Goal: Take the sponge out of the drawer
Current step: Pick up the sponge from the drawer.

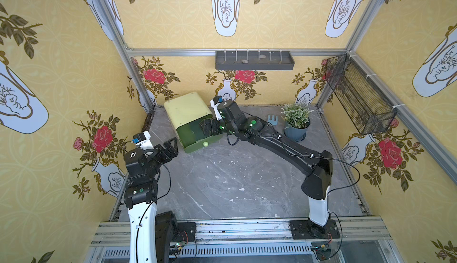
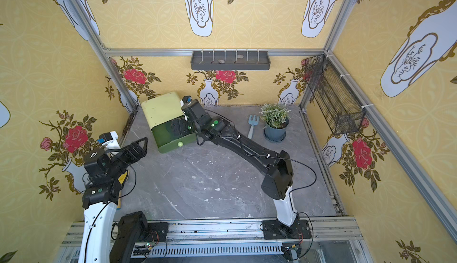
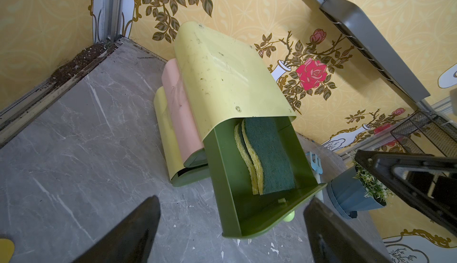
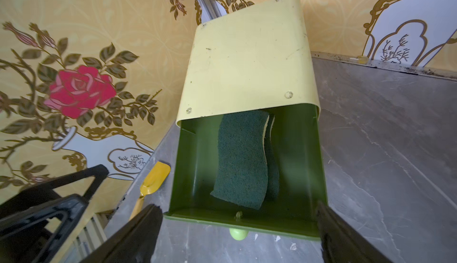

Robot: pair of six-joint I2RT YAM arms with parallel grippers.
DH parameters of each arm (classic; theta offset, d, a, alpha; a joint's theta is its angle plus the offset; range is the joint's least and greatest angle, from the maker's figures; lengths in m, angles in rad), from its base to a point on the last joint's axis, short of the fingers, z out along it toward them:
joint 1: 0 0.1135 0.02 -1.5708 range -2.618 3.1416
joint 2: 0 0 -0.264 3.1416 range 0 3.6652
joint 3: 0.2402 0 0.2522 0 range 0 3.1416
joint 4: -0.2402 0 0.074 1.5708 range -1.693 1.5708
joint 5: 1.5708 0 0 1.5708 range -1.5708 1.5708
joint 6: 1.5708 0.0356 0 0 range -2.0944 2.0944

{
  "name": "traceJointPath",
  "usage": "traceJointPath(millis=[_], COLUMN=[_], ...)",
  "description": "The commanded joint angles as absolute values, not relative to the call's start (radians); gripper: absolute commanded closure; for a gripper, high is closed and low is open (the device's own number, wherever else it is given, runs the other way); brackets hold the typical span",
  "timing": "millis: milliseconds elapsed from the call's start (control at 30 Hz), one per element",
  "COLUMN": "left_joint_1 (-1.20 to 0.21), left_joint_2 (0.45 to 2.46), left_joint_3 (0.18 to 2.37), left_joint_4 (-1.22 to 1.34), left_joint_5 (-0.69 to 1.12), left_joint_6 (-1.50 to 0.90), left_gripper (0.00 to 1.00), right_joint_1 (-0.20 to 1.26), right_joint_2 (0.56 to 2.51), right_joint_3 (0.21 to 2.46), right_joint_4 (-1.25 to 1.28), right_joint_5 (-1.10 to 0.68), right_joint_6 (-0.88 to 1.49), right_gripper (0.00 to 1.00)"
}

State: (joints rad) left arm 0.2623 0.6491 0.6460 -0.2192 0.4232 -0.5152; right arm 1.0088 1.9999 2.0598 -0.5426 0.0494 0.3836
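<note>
Sponge (image 4: 241, 160) leans inside open green drawer (image 4: 193, 175), untouched.

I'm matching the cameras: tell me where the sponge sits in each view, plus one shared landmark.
A top view: not seen; the right gripper covers the open drawer's inside.
A top view: hidden likewise, behind the same gripper.
Left wrist: sponge near the middle, on edge in the drawer.
Right wrist: sponge in the middle, leaning inside the drawer.
Shared landmark: the drawer's pale green knob.

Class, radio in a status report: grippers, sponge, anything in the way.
Left gripper open, empty. Right gripper open over drawer. Sponge inside open drawer, untouched. Nothing blocking.
</note>
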Motion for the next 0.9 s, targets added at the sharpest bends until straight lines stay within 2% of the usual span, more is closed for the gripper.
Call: traceJointPath(millis=[0, 267, 867], left_joint_1=[0.263, 0.264, 0.263], left_joint_2=[0.649, 0.652, 0.653], left_joint_3=[0.641, 0.641, 0.641], left_joint_4=[-0.192, -0.192, -0.192], left_joint_5=[0.434, 0.436, 0.436], left_joint_6=[-0.506, -0.506, -0.506], left_gripper=[0.04, 0.03, 0.03], right_joint_1=[1.017, 1.025, 1.026], right_joint_2=[2.066, 2.194, 2.334], right_joint_3=[2.173, 2.322, 2.392], right_joint_4=[-0.692, -0.708, -0.628], right_joint_5=[0.112, 0.111, 0.093], right_joint_6=[0.290, 0.245, 0.190], right_gripper=[0.02, 0.03, 0.03])
